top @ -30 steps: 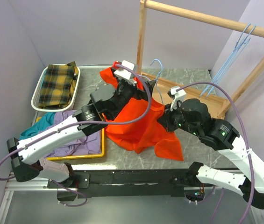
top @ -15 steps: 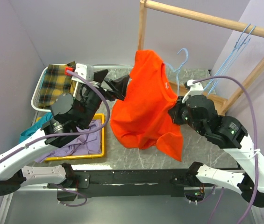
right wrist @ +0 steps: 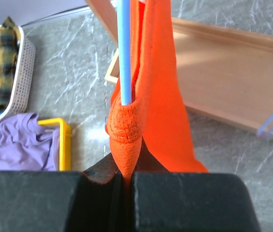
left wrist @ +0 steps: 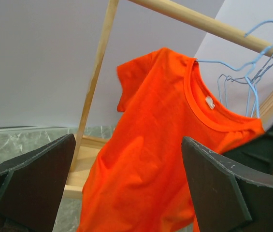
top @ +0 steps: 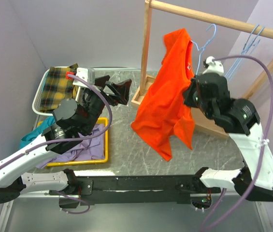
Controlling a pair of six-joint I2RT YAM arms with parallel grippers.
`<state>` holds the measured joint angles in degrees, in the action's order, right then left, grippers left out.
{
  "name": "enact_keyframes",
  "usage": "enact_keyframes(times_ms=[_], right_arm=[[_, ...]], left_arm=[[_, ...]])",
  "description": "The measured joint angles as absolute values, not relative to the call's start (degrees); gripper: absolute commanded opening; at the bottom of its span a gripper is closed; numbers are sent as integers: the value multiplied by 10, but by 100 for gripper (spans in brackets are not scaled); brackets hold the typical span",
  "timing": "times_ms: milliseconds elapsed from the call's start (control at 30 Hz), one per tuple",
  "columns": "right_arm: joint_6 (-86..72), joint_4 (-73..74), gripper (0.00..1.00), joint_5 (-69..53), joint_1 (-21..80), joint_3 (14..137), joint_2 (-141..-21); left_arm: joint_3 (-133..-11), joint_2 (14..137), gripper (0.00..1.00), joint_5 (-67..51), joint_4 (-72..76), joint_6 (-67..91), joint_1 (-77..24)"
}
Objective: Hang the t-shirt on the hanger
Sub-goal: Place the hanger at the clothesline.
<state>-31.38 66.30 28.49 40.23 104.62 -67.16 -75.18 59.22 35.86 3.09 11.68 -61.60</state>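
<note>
Right gripper [right wrist: 125, 176] is clamped tight on a bunched fold of the orange t-shirt [top: 167, 101]. In the right wrist view, the light-blue wire of the hanger [right wrist: 123, 48] runs straight down into that same fold, so the cloth is wrapped around the wire just above the pinch. That arm is raised high, and the shirt hangs off the hanger in the air in front of the wooden rack [top: 147, 48]. The collar is up top, one sleeve sticks out to the side, and the hem dangles over the marble table [top: 208, 154] without touching it. The hanger's hook sits right up by the rack's top rail, but I honestly can't tell whether it's over the rail.

Left gripper [top: 113, 87] is spread wide with nothing in it. It hovers left of the shirt, well apart from it and pointed its way. From its own camera, the shirt fills the gap between the fingers [left wrist: 30, 179].

Two more blue hangers [top: 245, 53] hang on the rail further right. On the left side of the table, a white basket [top: 42, 94] holds a plaid cloth [top: 61, 87]. Nearer the arm bases, a yellow tray [top: 105, 140] holds a purple garment [top: 78, 145], with a teal garment [top: 30, 136] at its left edge.
</note>
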Motion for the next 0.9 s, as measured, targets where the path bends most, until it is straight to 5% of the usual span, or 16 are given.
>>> enact_keyframes(times_ms=[267, 900], right_arm=[[-286, 675, 0, 213, 318, 1154, -783], [-238, 680, 0, 188, 311, 1382, -957]], left_arm=[[-738, 566, 96, 373, -10, 163, -616], [-650, 472, 96, 377, -70, 256, -616]])
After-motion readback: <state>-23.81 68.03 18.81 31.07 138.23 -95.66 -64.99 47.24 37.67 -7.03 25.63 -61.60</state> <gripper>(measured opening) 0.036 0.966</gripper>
